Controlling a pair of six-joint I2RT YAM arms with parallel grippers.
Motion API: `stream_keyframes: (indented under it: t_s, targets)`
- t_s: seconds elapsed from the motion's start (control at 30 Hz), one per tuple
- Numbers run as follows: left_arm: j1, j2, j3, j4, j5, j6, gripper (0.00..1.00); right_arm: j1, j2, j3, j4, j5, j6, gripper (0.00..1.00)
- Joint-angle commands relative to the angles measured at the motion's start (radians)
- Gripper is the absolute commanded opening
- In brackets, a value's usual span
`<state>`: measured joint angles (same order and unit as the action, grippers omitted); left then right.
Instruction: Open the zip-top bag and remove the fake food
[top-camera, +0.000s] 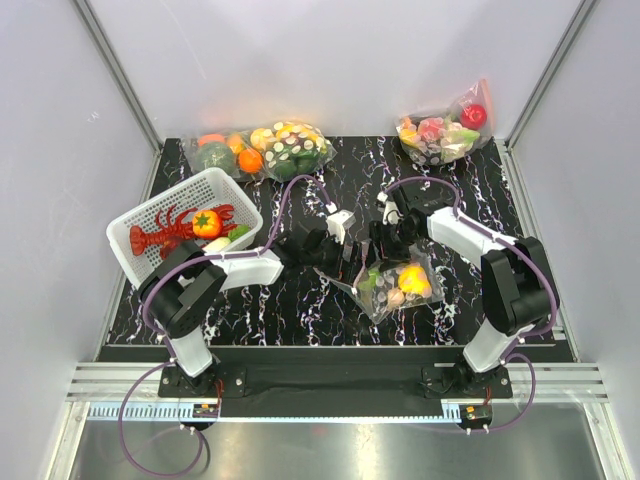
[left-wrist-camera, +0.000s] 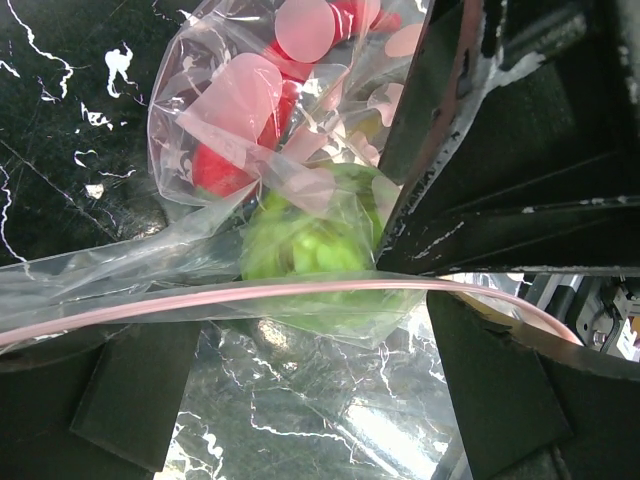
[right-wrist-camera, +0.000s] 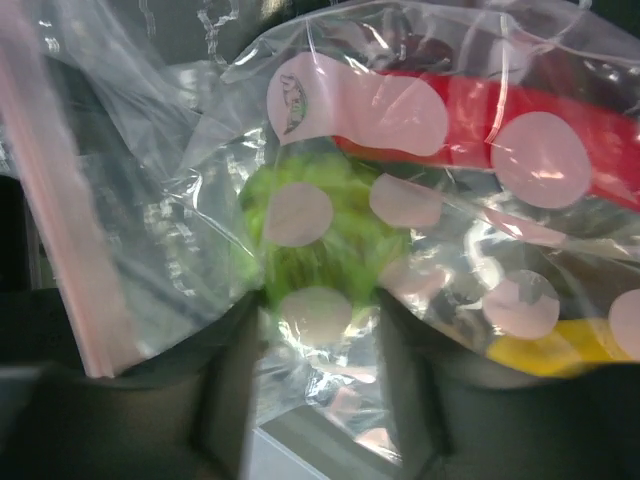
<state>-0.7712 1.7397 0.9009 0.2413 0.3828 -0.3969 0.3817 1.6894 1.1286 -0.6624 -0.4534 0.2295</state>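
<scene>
Zip strip (left-wrist-camera: 200, 300) spans crosswise between left gripper's (left-wrist-camera: 315, 390) parted jaws, zip-top bag (left-wrist-camera: 220, 110) beyond; right gripper is half open, its motion cannot be told

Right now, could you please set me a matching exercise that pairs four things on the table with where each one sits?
Things:
1. white basket
2. zip-top bag
3. bag with the red apple
4. bag with oranges and greens

Places:
A. far right corner
B. middle, towards the near side
C. left edge
D. far edge, left of centre

Pairs: 1-C, 2-B, 3-A, 4-D
</scene>
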Motion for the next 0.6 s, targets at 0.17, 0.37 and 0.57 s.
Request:
stream_keyframes:
  t_s: [0.17,0.37,0.57]
  targets:
    - [-0.002,-0.063,-0.011,0.058,-0.002,0.007,0.99,0.002,0.023,-0.041,0.009,0.032,-0.018,0.11]
    - [-0.003,-0.098,-0.045,0.058,-0.015,0.009,0.99,0.003,0.032,-0.047,0.001,0.062,0.014,0.00]
    - [-0.004,-0.112,-0.063,0.049,-0.027,0.016,0.99,0.002,0.053,-0.041,-0.006,0.098,0.044,0.00]
